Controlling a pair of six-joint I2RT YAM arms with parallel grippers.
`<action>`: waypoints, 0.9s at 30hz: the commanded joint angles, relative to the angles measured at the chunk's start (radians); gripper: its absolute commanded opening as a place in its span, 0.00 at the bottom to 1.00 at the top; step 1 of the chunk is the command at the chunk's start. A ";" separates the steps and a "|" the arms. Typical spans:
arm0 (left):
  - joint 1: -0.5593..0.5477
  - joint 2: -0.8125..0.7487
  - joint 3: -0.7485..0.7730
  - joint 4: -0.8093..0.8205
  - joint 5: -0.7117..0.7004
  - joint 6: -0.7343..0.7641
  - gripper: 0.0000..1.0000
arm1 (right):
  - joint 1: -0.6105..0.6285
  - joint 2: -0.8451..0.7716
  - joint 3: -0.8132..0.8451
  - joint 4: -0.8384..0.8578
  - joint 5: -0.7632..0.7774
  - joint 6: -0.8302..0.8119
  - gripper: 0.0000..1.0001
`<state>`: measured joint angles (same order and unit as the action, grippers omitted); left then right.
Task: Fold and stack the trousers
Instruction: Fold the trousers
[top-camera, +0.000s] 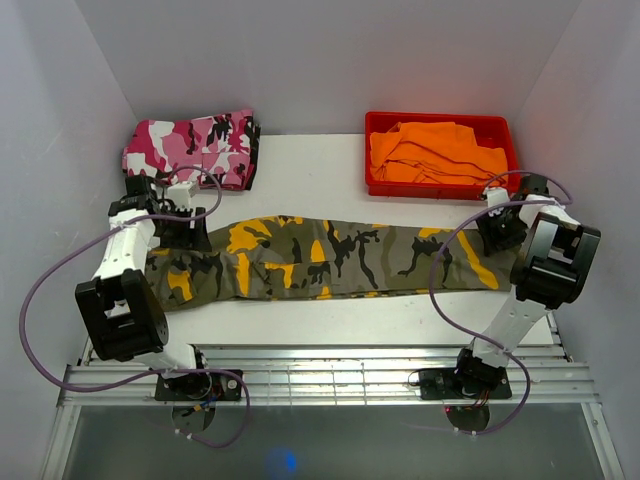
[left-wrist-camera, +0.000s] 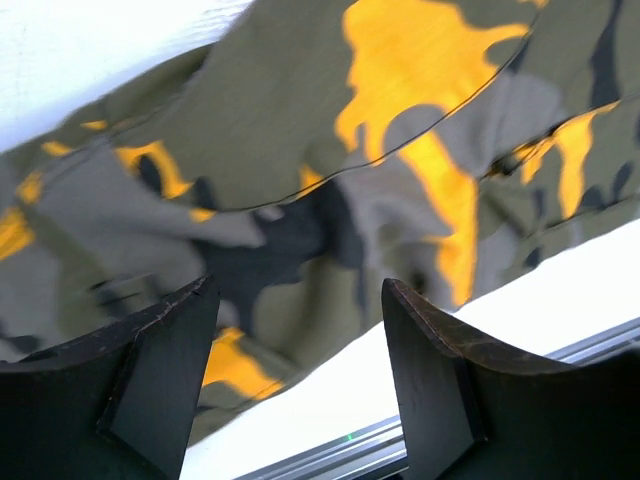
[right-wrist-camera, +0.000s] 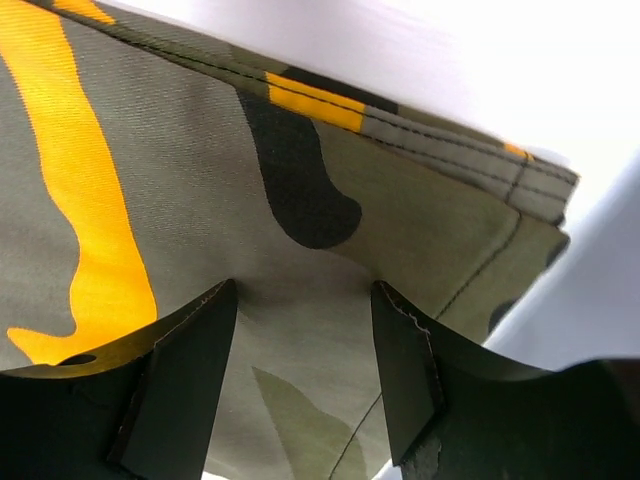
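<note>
**Spread flat, nothing gripped**

The trousers (top-camera: 330, 258) lie stretched across the middle of the surface (top-camera: 310, 170). The left pincer (left-wrist-camera: 300, 300) gapes above their frame-left end and the right pincer (right-wrist-camera: 305, 300) above their frame-right hem, both holding nothing.

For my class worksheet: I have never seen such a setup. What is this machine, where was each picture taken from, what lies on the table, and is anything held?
A robot's left arm and right arm are bolted at the near edge of the table. One picture looks down from above; the others come from wrist cameras, so the dark shapes are the left fingers and right fingers. The olive camouflage trousers lie stretched across it. Behind them sit pink camouflage trousers and a red tray holding an orange garment. Both pairs of fingers stand open over the cloth, holding nothing.
</note>
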<state>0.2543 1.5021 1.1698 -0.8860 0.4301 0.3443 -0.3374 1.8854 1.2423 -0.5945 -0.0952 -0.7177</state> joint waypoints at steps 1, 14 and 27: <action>-0.003 -0.013 0.005 -0.028 0.076 0.114 0.76 | -0.087 0.123 -0.040 0.116 0.279 -0.139 0.61; -0.237 0.306 0.272 0.211 0.188 0.138 0.76 | 0.067 -0.278 0.029 -0.237 -0.346 -0.194 0.83; -0.271 0.649 0.487 0.144 0.439 0.087 0.57 | 0.279 -0.270 0.144 0.031 -0.690 0.263 0.80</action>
<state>-0.0101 2.1757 1.6447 -0.6811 0.6949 0.4011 -0.0944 1.6127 1.3548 -0.6819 -0.6777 -0.6147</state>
